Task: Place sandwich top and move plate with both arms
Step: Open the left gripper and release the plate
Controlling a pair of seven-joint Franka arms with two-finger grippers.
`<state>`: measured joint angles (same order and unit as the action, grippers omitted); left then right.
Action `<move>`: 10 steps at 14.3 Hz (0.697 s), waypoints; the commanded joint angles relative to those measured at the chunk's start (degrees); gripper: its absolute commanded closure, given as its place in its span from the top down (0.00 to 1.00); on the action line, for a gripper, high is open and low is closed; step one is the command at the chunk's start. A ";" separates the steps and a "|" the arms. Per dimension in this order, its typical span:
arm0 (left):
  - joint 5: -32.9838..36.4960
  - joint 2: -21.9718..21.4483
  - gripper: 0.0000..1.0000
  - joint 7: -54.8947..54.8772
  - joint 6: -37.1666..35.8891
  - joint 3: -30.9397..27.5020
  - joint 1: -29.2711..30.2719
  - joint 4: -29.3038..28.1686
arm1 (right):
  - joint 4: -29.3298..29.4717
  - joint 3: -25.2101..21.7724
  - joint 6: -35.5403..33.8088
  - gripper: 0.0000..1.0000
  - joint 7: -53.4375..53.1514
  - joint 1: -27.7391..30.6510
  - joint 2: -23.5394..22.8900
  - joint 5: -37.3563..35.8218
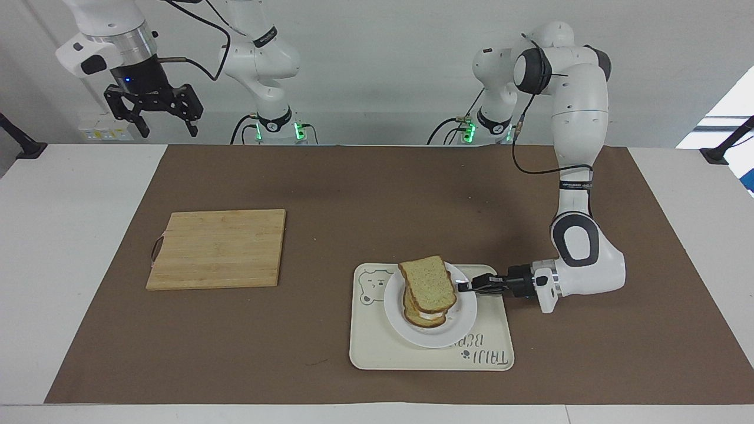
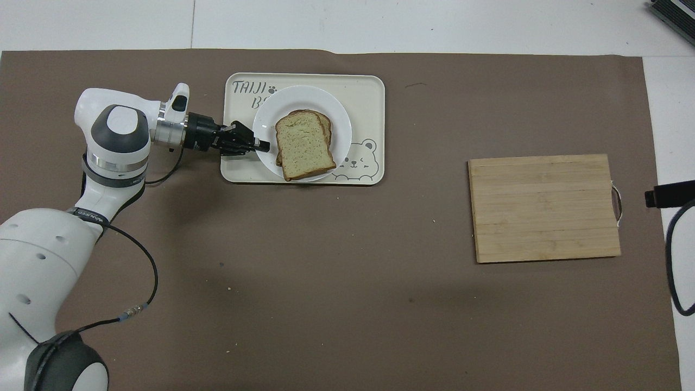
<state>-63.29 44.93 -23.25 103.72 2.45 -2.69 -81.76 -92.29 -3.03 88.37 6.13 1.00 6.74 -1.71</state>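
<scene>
The sandwich top (image 1: 428, 282) (image 2: 304, 144), a speckled tan slice, lies on the stacked sandwich on the white plate (image 1: 453, 327) (image 2: 266, 111). The plate sits over the cream bear-printed tray (image 1: 383, 353) (image 2: 369, 87). My left gripper (image 1: 465, 287) (image 2: 264, 145) lies low and level, shut on the plate's rim at the side toward the left arm's end of the table. My right gripper (image 1: 160, 122) hangs open high over the right arm's end of the table, waiting; only a dark tip of it shows in the overhead view.
A bamboo cutting board (image 1: 218, 248) (image 2: 544, 207) lies on the brown mat (image 1: 330, 188) toward the right arm's end of the table. White table surface borders the mat on both ends.
</scene>
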 commanded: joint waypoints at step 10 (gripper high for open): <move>18.79 -15.65 1.00 8.03 -7.12 -1.75 1.46 -4.45 | 0.18 0.13 0.23 1.00 -0.85 -0.03 0.03 -0.14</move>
<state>-49.40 34.56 -17.99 97.37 0.94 -1.29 -81.99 -92.29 -3.03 88.37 6.13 0.99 6.74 -1.71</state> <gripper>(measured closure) 0.000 0.000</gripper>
